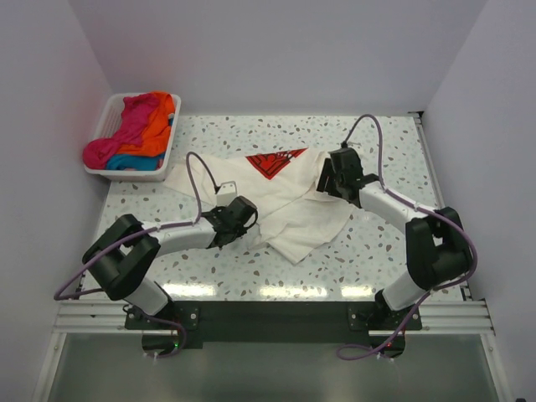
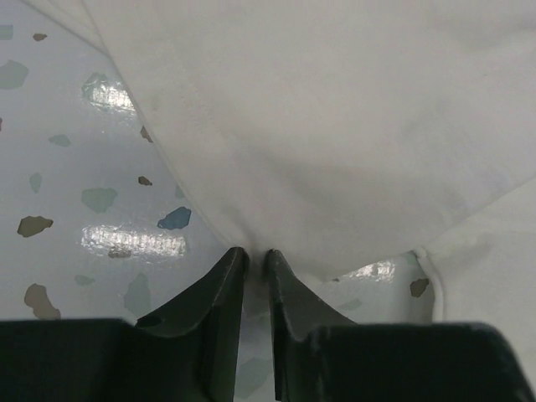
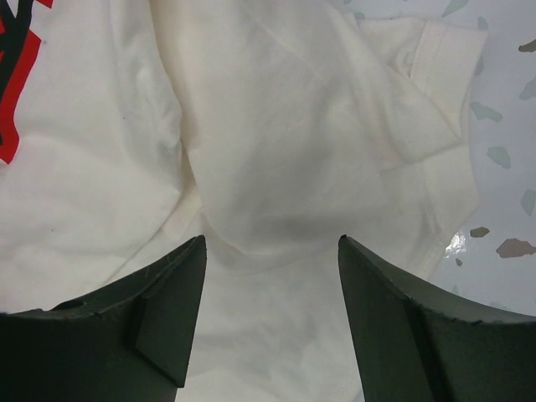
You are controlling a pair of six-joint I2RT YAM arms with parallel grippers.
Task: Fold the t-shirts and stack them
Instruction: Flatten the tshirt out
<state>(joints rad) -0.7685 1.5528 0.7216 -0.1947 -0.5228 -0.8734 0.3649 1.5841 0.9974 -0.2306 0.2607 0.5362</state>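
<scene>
A cream-white t-shirt [image 1: 289, 209] lies crumpled across the middle of the table, its red logo print [image 1: 272, 162] facing up at the far side. My left gripper [image 1: 244, 216] sits low at the shirt's near-left edge. In the left wrist view its jaws [image 2: 255, 255] are pinched almost together on the hem of the cloth [image 2: 335, 126]. My right gripper [image 1: 328, 177] hovers over the shirt's right side. Its jaws [image 3: 272, 243] stand wide apart above a rumpled fold [image 3: 276, 126], gripping nothing. A sleeve [image 3: 427, 92] lies beyond them.
A white slatted basket [image 1: 107, 113] stands at the back left corner, holding more t-shirts: magenta-pink [image 1: 126, 138], orange [image 1: 157, 126] and blue [image 1: 134, 162]. Speckled tabletop [image 1: 377, 243] shows around the shirt. White walls close in on both sides and the back.
</scene>
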